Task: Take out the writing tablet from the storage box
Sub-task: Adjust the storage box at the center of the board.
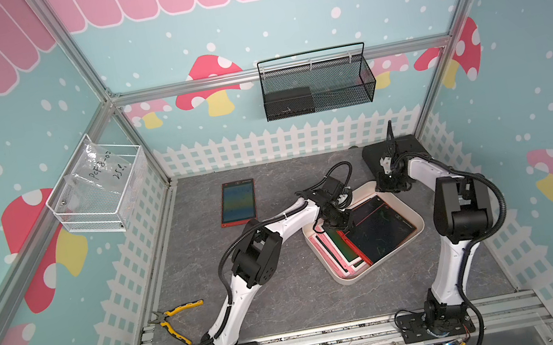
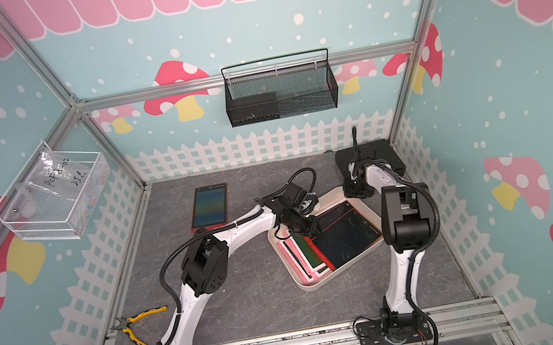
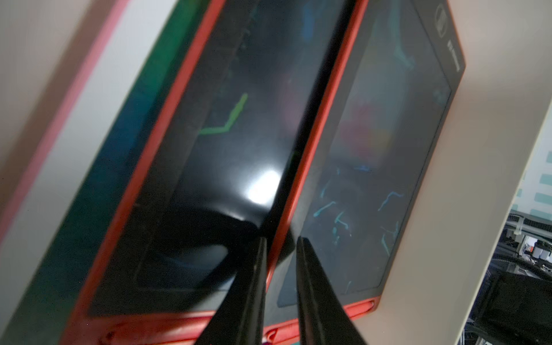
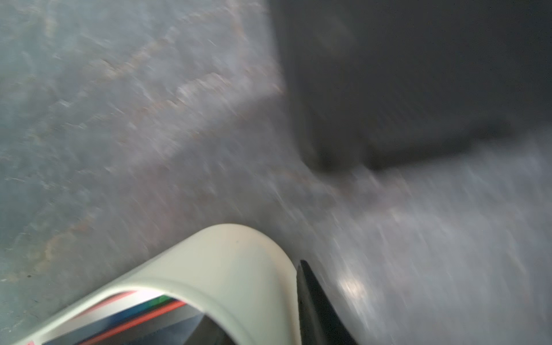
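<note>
The writing tablet (image 1: 381,230) lies screen up on top of the stack inside the storage box (image 1: 419,223), over pink-framed tablets (image 1: 325,248) and beside another red-framed one (image 3: 227,149). It is a thin slab with a narrow red rim and a glossy black screen carrying faint scribbles. I judge it light and stiff, slick across the glass, and easily marked or cracked by pressure on the screen. The rim is therefore the place to take hold, and the left gripper (image 3: 280,239) is there: its two fingers stand close together astride the long red edge near one corner, not yet closed on that rim. Held so far from its middle, the tablet will likely want to swing as it lifts. Its long axis runs parallel to the box's longer walls, the logo end pointing away from the left gripper toward the box wall nearest the right arm. The right gripper (image 1: 388,188) sits at the box's far corner, one finger just outside the rounded wall. The other is hidden, so I cannot tell whether it grips. A black case (image 1: 411,147) stands just beyond that corner.
</note>
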`<state>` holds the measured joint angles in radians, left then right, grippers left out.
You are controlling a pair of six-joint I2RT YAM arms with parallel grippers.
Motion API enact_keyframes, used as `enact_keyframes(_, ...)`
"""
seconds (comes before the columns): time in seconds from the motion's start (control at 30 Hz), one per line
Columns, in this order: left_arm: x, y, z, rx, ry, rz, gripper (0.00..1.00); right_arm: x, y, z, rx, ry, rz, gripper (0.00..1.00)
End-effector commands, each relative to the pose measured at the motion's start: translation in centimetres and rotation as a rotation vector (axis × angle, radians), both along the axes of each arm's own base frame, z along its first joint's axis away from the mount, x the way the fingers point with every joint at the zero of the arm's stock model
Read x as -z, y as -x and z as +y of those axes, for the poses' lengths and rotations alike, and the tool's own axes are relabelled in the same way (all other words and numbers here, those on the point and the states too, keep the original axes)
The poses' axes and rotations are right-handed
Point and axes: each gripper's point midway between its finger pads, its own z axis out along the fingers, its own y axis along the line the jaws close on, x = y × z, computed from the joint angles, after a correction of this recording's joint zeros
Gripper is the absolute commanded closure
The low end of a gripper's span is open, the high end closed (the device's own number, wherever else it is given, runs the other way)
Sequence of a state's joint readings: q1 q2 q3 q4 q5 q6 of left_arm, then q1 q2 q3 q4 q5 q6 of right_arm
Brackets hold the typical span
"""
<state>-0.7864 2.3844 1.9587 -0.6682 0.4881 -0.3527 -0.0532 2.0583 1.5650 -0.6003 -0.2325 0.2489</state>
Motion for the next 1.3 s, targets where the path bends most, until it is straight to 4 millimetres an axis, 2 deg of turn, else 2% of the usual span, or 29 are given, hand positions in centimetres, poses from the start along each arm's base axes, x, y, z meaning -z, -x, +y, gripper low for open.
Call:
enact_keyframes(0.0, 3.5, 2.6, 1.4, -0.015, -0.129, 0.102, 0.78, 0.4, -2.9, 4.6, -0.156, -0.04, -0.042, 0.65)
enact_keyframes(0.07, 3.8, 2.6, 1.6, -0.026, -0.14, 0.109, 0.78, 0.1, -4.2, 5.8, -0.181, -0.047, -0.052, 0.65)
enact_keyframes(0.13, 4.1, 2.5, 1.7, -0.039, -0.147, 0.114, 0.78, -0.4, -5.4, 6.1, -0.173, -0.022, -0.073, 0.61)
enact_keyframes(0.2, 4.1, 2.5, 1.8, -0.047, -0.152, 0.114, 0.78, -1.1, -5.9, 5.2, -0.138, 0.029, -0.095, 0.57)
enact_keyframes(0.3, 4.3, 2.3, 2.0, -0.055, -0.166, 0.111, 0.78, -3.6, -5.8, 3.4, -0.082, 0.117, -0.167, 0.43)
enact_keyframes(0.4, 4.3, 2.4, 2.3, -0.059, -0.177, 0.11, 0.78, -7.5, -4.8, 1.2, -0.003, 0.158, -0.28, 0.32)
enact_keyframes(0.5, 4.2, 2.4, 2.6, -0.067, -0.185, 0.103, 0.78, -12.5, -3.3, -1.5, 0.111, 0.191, -0.414, 0.29)
enact_keyframes(0.6, 4.1, 2.3, 2.8, -0.074, -0.188, 0.1, 0.77, -15.4, -0.5, -3.4, 0.206, 0.208, -0.481, 0.27)
enact_keyframes(0.63, 4.0, 2.3, 2.8, -0.073, -0.188, 0.096, 0.77, -16.1, 0.5, -3.5, 0.216, 0.204, -0.5, 0.26)
enact_keyframes(0.73, 3.8, 2.4, 2.8, -0.071, -0.187, 0.095, 0.77, -15.6, 3.9, -3.7, 0.278, 0.176, -0.431, 0.28)
enact_keyframes(0.8, 3.7, 2.4, 2.7, -0.074, -0.187, 0.091, 0.77, -14.1, 6.9, -3.5, 0.327, 0.137, -0.361, 0.31)
enact_keyframes(0.9, 3.7, 2.6, 2.5, -0.064, -0.183, 0.088, 0.77, -11.3, 10.6, -2.3, 0.334, 0.053, -0.308, 0.35)
enact_keyframes(1.0, 3.9, 2.9, 2.2, -0.055, -0.181, 0.091, 0.77, -8.8, 13.6, -1.1, 0.321, -0.008, -0.26, 0.37)
enact_keyframes(1.1, 4.0, 2.8, 2.0, -0.055, -0.179, 0.087, 0.77, -8.4, 16.0, -0.8, 0.346, -0.048, -0.278, 0.38)
enact_keyframes(1.27, 3.9, 2.8, 1.8, -0.05, -0.172, 0.084, 0.77, -6.6, 18.5, -0.2, 0.351, -0.077, -0.229, 0.38)
